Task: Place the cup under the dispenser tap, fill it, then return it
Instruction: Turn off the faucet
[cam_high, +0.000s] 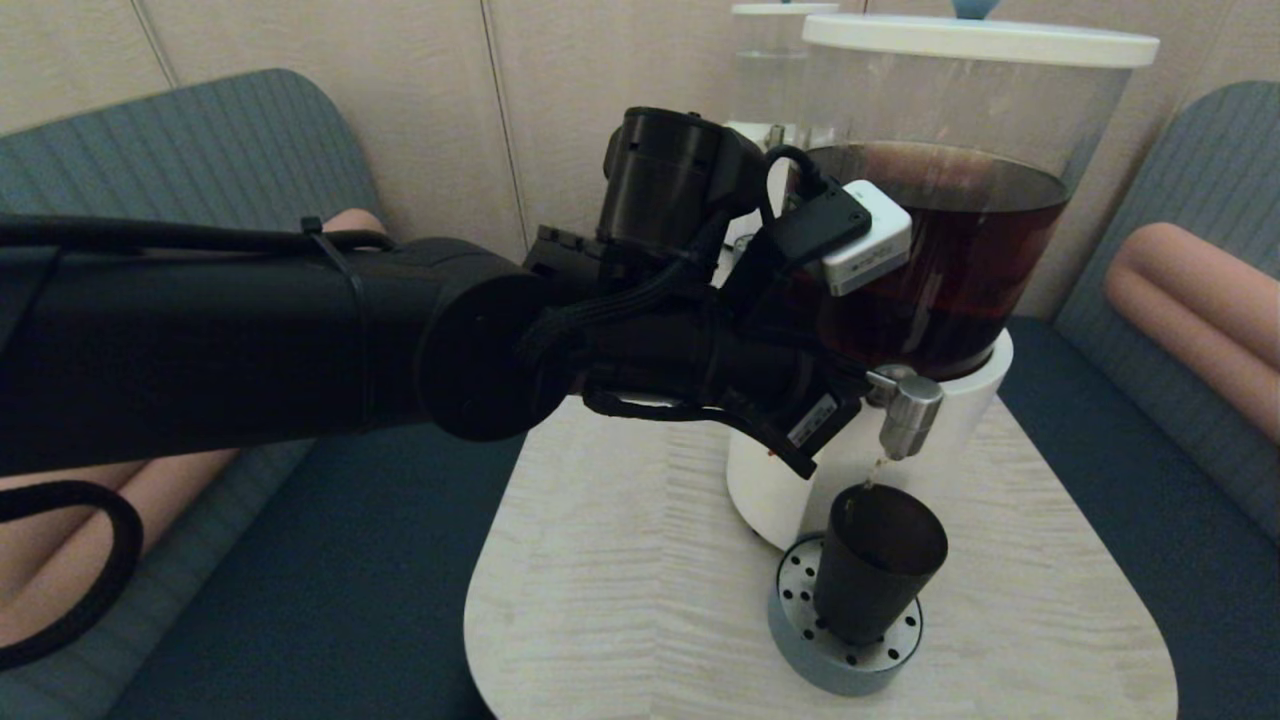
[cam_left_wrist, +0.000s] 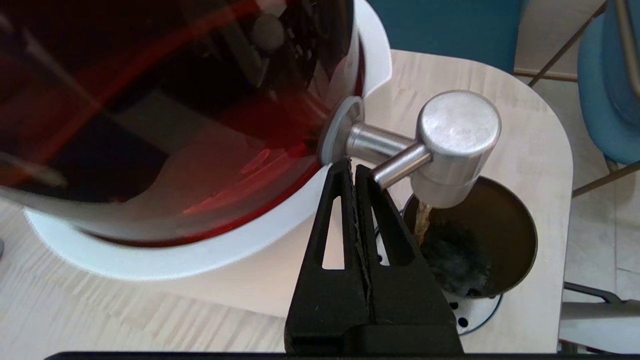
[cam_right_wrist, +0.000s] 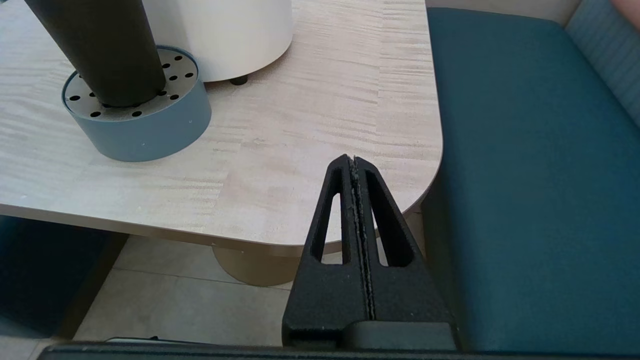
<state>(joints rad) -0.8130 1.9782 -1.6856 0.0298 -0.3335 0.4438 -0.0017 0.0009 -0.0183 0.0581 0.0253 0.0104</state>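
Note:
The matte black cup (cam_high: 878, 560) stands on a round grey-blue perforated drip tray (cam_high: 800, 640), directly under the brushed-steel dispenser tap (cam_high: 908, 410). A thin brown stream runs from the tap (cam_left_wrist: 457, 145) into the cup (cam_left_wrist: 505, 230), which holds dark liquid with foam. My left gripper (cam_left_wrist: 356, 167) is shut with nothing between its fingers. Its tips rest beside the tap's thin lever rod (cam_left_wrist: 400, 167), against the dispenser's white base (cam_left_wrist: 200, 260). My right gripper (cam_right_wrist: 353, 161) is shut and parked off the table's near right corner, away from the cup (cam_right_wrist: 100, 45).
The large dispenser (cam_high: 960, 250) holds dark brown liquid. A smaller clear-liquid dispenser (cam_high: 775, 70) stands behind it. My left arm (cam_high: 400, 330) spans the table's left side. Blue bench seats (cam_right_wrist: 525, 175) flank the pale wooden table (cam_high: 620, 560), whose rounded edge is near.

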